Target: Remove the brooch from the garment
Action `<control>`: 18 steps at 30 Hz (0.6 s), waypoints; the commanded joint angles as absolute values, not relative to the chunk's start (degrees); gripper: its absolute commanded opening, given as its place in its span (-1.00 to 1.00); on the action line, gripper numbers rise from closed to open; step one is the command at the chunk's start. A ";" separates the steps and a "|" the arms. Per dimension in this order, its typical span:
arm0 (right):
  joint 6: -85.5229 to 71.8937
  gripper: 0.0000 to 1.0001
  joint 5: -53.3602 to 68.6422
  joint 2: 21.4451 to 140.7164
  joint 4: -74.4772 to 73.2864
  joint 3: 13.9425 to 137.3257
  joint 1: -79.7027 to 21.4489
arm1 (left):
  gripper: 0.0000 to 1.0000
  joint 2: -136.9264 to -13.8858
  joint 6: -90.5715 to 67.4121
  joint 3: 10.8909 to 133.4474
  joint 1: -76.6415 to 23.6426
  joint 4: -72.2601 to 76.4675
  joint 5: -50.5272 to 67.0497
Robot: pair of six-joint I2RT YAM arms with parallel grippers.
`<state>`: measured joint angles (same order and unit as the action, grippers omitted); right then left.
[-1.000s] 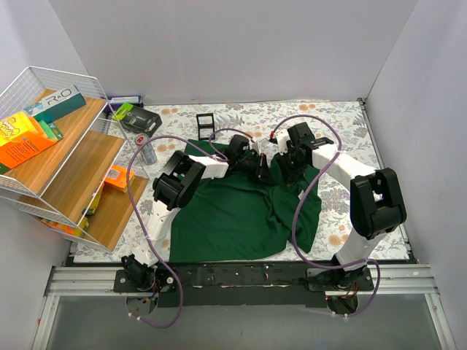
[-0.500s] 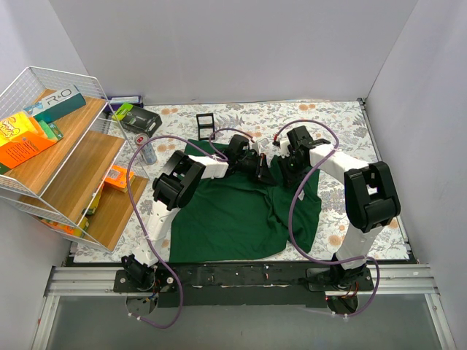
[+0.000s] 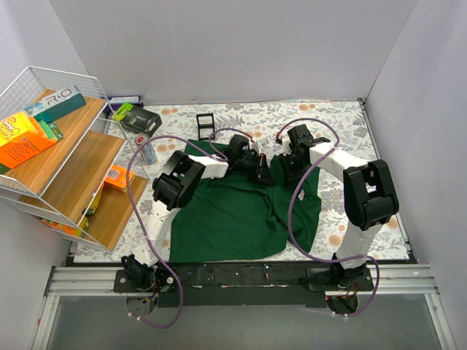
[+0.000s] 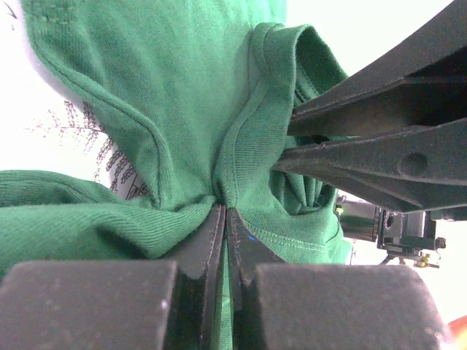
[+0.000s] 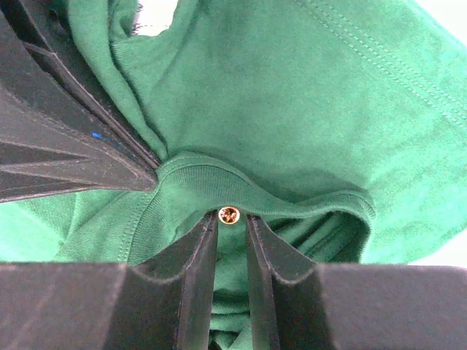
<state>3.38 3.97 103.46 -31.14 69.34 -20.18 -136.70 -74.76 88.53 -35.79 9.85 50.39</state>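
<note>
The dark green soft cloth T-shirt (image 3: 233, 211) is showing one plain shade with matching stitching, the small round gold metal brooch (image 5: 228, 214) is gleaming against it, and the white flat table cover (image 3: 343, 120) is displaying grey and tan flowers all over.

Garment (image 3: 233, 215): dk green short-slv T-shirt, soft plain cloth. Body spread mostly flat, some creases; far edge w/ ribbed collar bunched & drawn up in folds. Brooch (image 5: 228, 214): sm. round gold-col. stud, sits on collar rib, still attached.
</note>
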 commanded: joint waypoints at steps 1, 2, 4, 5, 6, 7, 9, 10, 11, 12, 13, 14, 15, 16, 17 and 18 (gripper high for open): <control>2.64 -0.41 3.34 103.62 -31.03 71.28 -19.69 | -1.00 -133.77 -72.77 87.63 -34.89 5.80 47.99; 2.64 -0.41 3.51 103.88 -31.03 71.11 -19.69 | -1.00 -133.86 -72.95 87.54 -34.89 5.80 48.08; 2.37 -0.42 3.78 104.15 -30.94 70.75 -19.69 | -1.00 -133.77 -72.95 87.54 -34.89 5.80 47.99; 2.29 -0.42 3.87 104.24 -30.94 70.66 -19.69 | -1.00 -133.68 -72.86 87.54 -34.98 5.80 47.99; 2.20 -0.42 3.87 104.33 -30.94 70.66 -19.69 | -1.00 -133.68 -72.95 87.54 -34.98 5.80 47.99; 2.20 -0.43 3.95 104.50 -31.02 70.66 -19.69 | -1.00 -133.68 -72.95 87.54 -34.89 5.71 47.99; 2.20 -0.44 4.04 104.59 -31.20 70.75 -19.69 | -1.00 -133.68 -72.86 87.54 -34.98 5.63 47.90; 2.02 -0.44 4.22 104.68 -31.46 70.66 -19.69 | -1.00 -133.68 -72.86 87.45 -34.89 5.63 47.90; 1.93 -0.43 4.31 104.50 -31.64 70.66 -19.69 | -1.00 -133.68 -72.95 87.45 -34.98 5.71 47.99; 1.85 -0.43 4.48 104.50 -31.73 70.58 -19.69 | -1.00 -133.86 -72.95 87.45 -34.98 5.80 47.99; 1.50 -0.42 4.74 104.33 -31.90 70.40 -19.69 | -1.00 -133.86 -73.04 87.63 -34.89 5.80 47.99; 1.41 -0.42 4.83 104.24 -32.08 70.40 -19.69 | -1.00 -133.94 -73.04 87.63 -34.98 5.80 47.90; 1.32 -0.42 4.75 104.24 -31.99 70.23 -19.60 | -1.00 -133.95 -73.04 87.63 -34.98 5.89 47.90; 1.23 -0.43 4.75 104.33 -31.99 70.05 -19.69 | -1.00 -133.95 -72.95 87.71 -34.89 5.89 47.90; 1.23 -0.44 4.75 104.33 -31.91 69.96 -19.69 | -1.00 -133.95 -73.04 87.63 -34.89 5.98 47.90; 1.23 -0.44 4.75 104.33 -31.82 70.05 -19.69 | -1.00 -133.95 -73.04 87.63 -34.98 5.98 47.90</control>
<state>2.28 4.12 104.62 -31.53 69.52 -19.84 -136.70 -74.78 88.53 -35.79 9.82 50.37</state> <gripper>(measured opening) 0.285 0.010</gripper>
